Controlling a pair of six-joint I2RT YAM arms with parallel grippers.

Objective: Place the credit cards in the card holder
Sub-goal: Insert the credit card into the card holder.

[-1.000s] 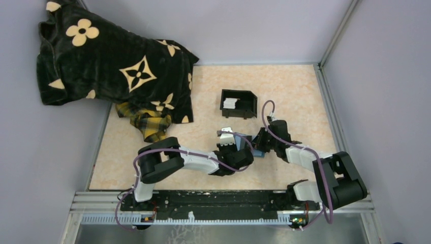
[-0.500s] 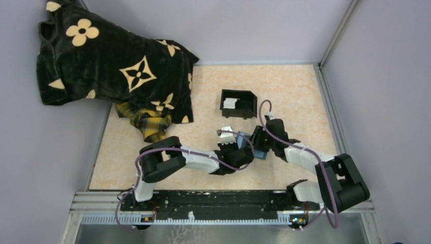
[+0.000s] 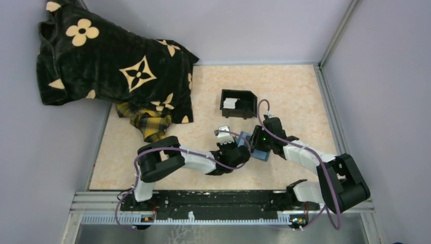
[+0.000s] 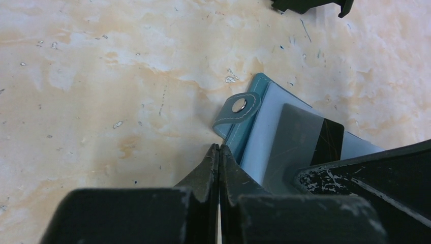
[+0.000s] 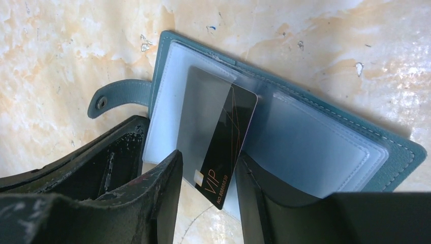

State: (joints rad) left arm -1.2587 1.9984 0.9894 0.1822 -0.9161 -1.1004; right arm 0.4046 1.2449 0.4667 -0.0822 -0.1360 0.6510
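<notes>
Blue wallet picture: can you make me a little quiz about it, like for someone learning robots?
1. True or false: the card holder lies open on the table.
2. Which word is printed on the black card tucked partway into it? A) VIP B) BANK C) GOLD
3. Fill in the gap: the fingers of the left gripper are ___ (apart or together).

Key: 1 true; 2 A; 3 together.
</notes>
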